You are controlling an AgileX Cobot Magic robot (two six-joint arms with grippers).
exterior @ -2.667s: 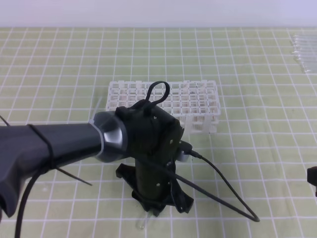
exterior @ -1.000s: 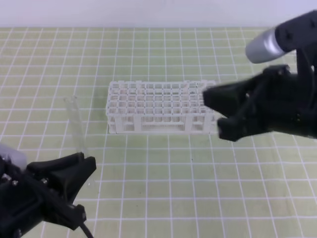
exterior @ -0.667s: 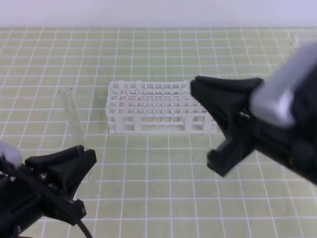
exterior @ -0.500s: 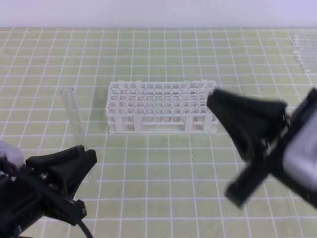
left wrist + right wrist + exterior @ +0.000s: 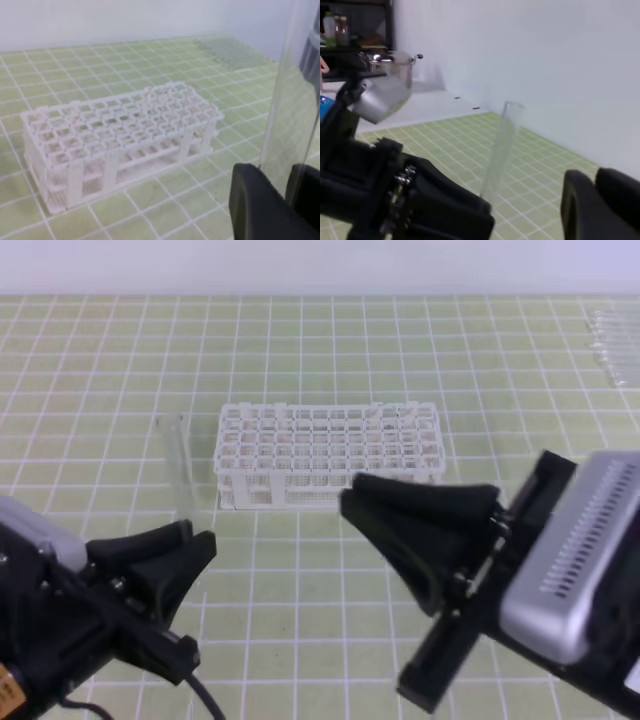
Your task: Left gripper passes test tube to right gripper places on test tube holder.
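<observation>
Between the two claws: slim clear glass test tube [image 5: 180, 465], standing near upright, open rim at the top.
Left gripper: black two-finger claw [image 5: 185, 560] low on the left of the high view, fingers pinched on the tube's lower part. Left wrist view shows both black fingertips [image 5: 262, 207] pressed against the glass [image 5: 295, 95], one on each side.
Tube vs left claw: rises straight up out of the fingertips; most of its length is clear above them.
Right gripper: black two-finger claw with a silver-grey box on its wrist [image 5: 425, 540], fingers closed together, holding nothing. Both fingers point toward the tube.
Tube vs right claw: ahead of the fingertips, apart from them, no contact. In the right wrist view the tube [image 5: 501, 150] stands beyond the dark fingertips [image 5: 600, 200], held by the left claw [image 5: 445, 205].
Test tube holder: white plastic lattice rack with rows of square holes, two tiers [image 5: 328, 455], on the green gridded mat [image 5: 330, 350]. Sits beyond both claws, just beside the tube on the side of the right claw. Holes clear to make out, all empty.
Far side past the right claw: bundle of clear tubes [image 5: 612, 340] lying on the mat, well apart from everything else.
</observation>
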